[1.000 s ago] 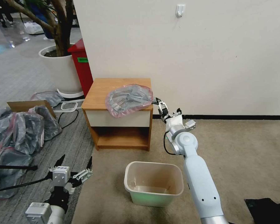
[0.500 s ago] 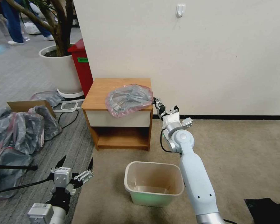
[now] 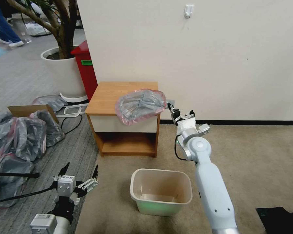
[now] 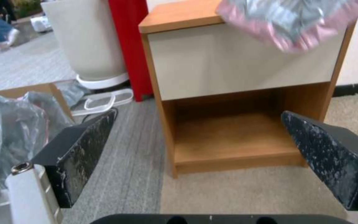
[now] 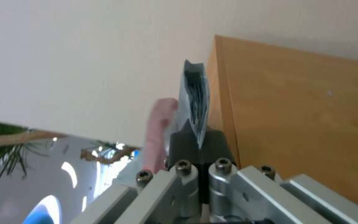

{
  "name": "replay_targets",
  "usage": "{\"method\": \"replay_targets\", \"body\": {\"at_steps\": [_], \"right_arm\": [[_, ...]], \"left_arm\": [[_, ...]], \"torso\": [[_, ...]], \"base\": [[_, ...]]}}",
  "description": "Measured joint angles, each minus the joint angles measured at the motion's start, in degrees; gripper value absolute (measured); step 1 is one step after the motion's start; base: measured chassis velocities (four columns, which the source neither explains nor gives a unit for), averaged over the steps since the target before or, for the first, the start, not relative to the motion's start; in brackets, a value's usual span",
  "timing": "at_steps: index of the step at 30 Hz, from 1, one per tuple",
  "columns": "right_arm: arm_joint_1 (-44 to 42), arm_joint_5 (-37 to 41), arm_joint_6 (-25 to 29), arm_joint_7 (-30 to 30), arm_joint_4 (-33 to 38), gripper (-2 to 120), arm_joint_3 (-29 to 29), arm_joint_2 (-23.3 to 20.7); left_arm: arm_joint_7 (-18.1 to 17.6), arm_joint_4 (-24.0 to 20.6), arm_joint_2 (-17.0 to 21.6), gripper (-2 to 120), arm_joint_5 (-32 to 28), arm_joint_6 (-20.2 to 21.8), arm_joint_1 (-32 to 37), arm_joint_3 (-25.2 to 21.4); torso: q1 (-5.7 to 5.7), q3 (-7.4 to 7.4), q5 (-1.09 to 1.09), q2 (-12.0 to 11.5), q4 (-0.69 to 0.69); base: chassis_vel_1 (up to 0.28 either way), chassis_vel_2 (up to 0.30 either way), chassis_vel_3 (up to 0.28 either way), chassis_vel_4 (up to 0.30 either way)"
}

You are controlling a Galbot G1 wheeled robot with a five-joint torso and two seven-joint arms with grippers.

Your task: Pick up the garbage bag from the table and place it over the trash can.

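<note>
Gripping the garbage bag, the right pincer is at the table edge.

Trash can mouth open above (carpet around bare); table behind.

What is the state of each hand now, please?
Left hand: open, holding nothing, low beside the trash can.
Right hand: closed on the garbage bag at the table edge.

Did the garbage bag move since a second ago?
Yes. The garbage bag slid rightward across the table, now overhanging its right corner, pinched by the right tool.
</note>
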Motion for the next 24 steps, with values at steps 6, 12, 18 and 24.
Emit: {"method": "replay_targets", "body": {"at_steps": [6, 12, 18, 24], "right_arm": [[-7.6, 0.2, -0.1, 1.6, 7.5, 0, -2.2, -1.3], [-21.0, -0.4, -0.1, 3.9, 17.6, 0, -7.5, -1.7], [-31.1, -4.8, 0.3, 4.9, 22.0, 0, -11.2, -2.6], [-35.3, -7.1, 1.2, 7.2, 24.7, 0, -10.3, -4.3]], "left_arm": [[0.0, 0.0, 0.2, 100, 0.0, -0.1, -0.2, -0.1], [0.0, 0.1, 0.5, 100, -0.3, -0.4, -0.7, 0.0], [0.0, 0.1, 0.9, 100, -1.2, -0.5, -1.5, 0.0], [0.0, 0.1, 1.2, 100, -1.7, -0.8, -1.9, -0.1]], "torso": [[0.0, 0.0, -0.02, 0.0, 0.0], [0.0, 0.0, 0.0, 0.0, 0.01], [0.0, 0.0, -0.01, 0.0, 0.0], [0.0, 0.0, -0.01, 0.0, 0.0]], "base": [[0.0, 0.0, 0.0, 0.0], [0.0, 0.0, 0.0, 0.0], [0.0, 0.0, 0.0, 0.0], [0.0, 0.0, 0.0, 0.0]]}}
